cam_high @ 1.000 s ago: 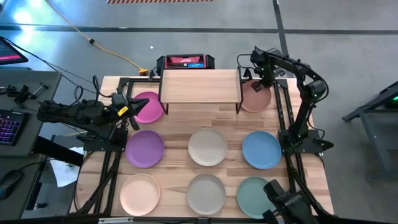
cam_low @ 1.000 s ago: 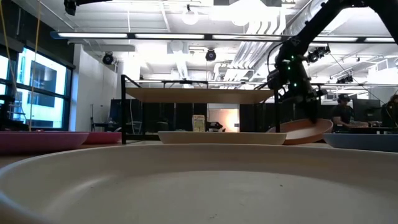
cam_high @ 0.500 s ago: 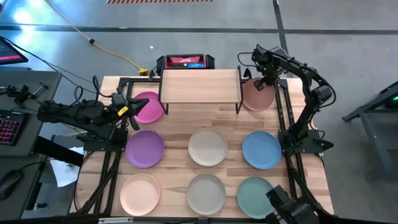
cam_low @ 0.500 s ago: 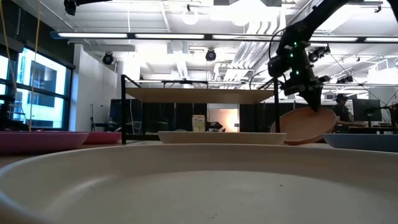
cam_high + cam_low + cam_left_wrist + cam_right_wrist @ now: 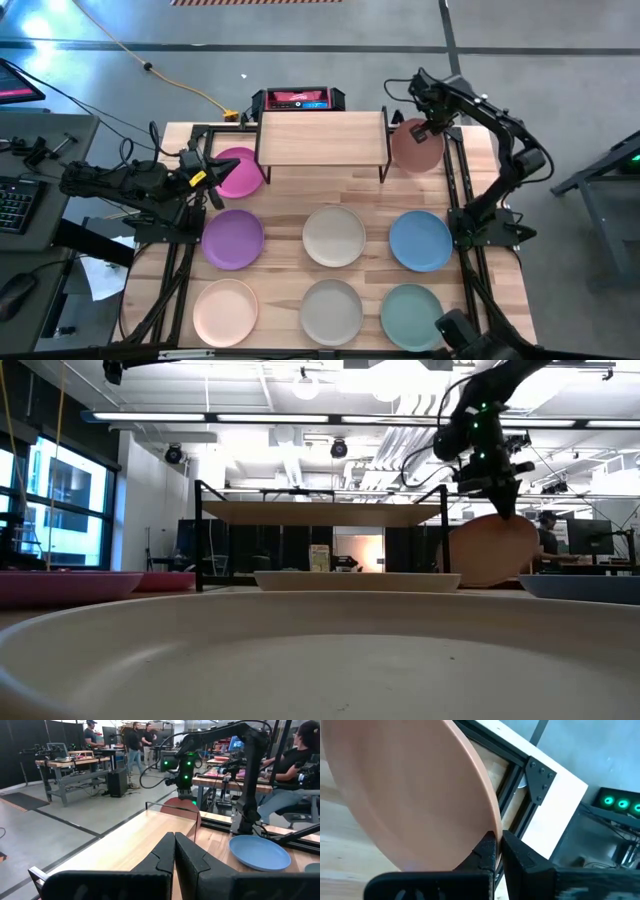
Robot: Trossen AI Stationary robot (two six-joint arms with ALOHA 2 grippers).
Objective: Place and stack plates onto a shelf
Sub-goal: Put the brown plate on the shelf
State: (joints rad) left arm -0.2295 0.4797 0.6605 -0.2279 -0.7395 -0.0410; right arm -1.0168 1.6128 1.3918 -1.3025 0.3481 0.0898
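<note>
Peach plate point(image 5: 415, 146) now lifted steeper, rim pinched in closed right claw point(image 5: 432, 124).

No text, label, brand or number can be read in any view. The dark device point(image 5: 297, 99) with a red and blue face, at the upper middle of the high view behind the shelf, carries light markings too small to make out. The screen point(image 5: 18, 82) at the upper left edge of the same view glows red, with nothing legible on it.
</note>
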